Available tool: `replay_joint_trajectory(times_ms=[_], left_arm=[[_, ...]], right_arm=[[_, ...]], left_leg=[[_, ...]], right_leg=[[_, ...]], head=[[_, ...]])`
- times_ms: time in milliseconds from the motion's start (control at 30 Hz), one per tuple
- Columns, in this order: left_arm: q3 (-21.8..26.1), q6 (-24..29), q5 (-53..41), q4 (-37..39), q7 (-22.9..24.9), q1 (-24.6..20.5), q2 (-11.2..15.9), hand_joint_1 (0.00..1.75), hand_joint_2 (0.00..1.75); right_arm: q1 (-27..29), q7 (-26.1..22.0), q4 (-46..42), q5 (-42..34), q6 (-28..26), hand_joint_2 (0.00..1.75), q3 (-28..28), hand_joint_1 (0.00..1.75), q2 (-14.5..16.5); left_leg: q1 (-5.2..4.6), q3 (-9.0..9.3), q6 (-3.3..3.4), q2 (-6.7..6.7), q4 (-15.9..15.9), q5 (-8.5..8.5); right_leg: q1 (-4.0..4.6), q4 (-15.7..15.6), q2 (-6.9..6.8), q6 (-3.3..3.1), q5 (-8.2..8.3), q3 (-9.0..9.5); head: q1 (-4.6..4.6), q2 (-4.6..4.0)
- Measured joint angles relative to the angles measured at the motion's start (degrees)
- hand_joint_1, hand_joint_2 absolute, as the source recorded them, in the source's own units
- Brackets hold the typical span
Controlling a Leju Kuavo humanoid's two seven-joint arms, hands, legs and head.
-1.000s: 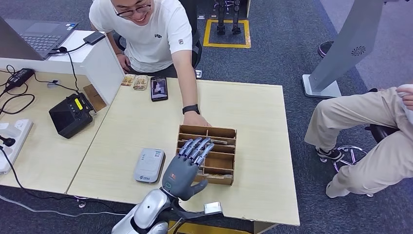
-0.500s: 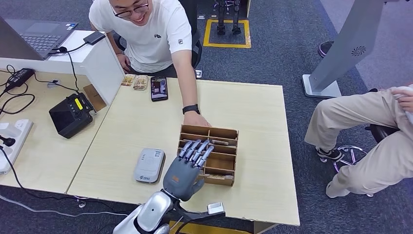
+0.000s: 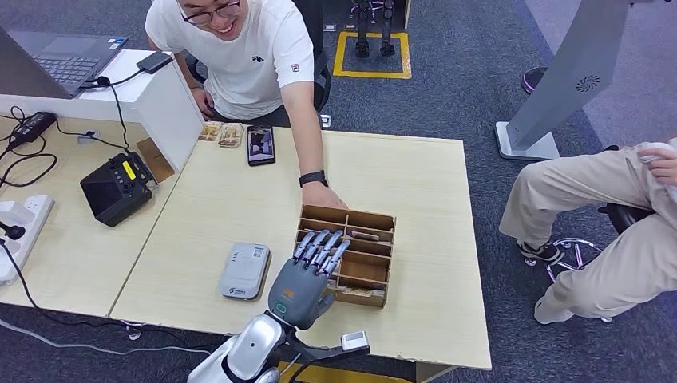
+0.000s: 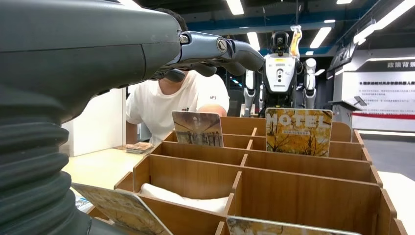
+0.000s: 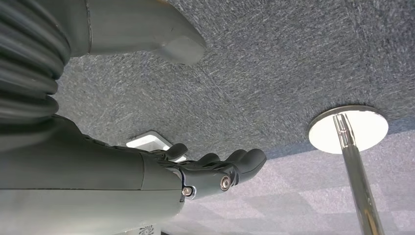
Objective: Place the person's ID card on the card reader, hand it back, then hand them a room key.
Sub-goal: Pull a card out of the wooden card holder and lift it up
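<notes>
One left hand (image 3: 306, 275) hovers spread wide, holding nothing, over the brown wooden compartment box (image 3: 375, 275) of hotel key cards (image 4: 298, 131); grey card reader (image 3: 244, 270) at its 9 o'clock on the desk (image 3: 215, 199). Right hand (image 5: 215, 171) hangs loosely curled, holding nothing.

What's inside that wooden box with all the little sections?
The wooden box holds picture cards: one marked HOTEL stands upright, another card beside it. The robot hand hovers above, covering some sections in the head view.

A matt brown wooden divided box (image 3: 350, 255) sits on a smooth pale wood-grain table (image 3: 415, 191) above rough grey carpet (image 3: 479, 72).
</notes>
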Motion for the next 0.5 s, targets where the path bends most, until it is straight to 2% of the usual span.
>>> replay_joint_trajectory(times_ms=[333,400,500], left_arm=[[0.01,1.48,-1.06,0.84,0.79,-0.09,-0.15,0.00,1.75],[0.02,2.42,-1.75,1.57,1.14,-0.12,-0.43,0.08,1.75],[0.02,2.70,-1.91,2.10,1.06,-0.14,-0.57,1.34,1.75]], right_arm=[[0.00,0.25,0.02,0.34,0.00,1.75,0.00,0.00,0.00],[0.00,0.30,0.04,0.60,0.00,1.75,0.00,0.00,0.00],[0.00,0.49,0.07,0.83,0.00,1.75,0.00,0.00,0.00]], left_leg=[[0.00,0.00,0.00,0.00,0.00,0.00],[0.00,0.00,0.00,0.00,0.00,0.00],[0.00,0.00,0.00,0.00,0.00,0.00]], right_leg=[[0.00,0.00,0.00,0.00,0.00,0.00],[0.00,0.00,0.00,0.00,0.00,0.00],[0.00,0.00,0.00,0.00,0.00,0.00]], head=[[0.01,0.00],[0.01,0.00],[0.01,0.00]])
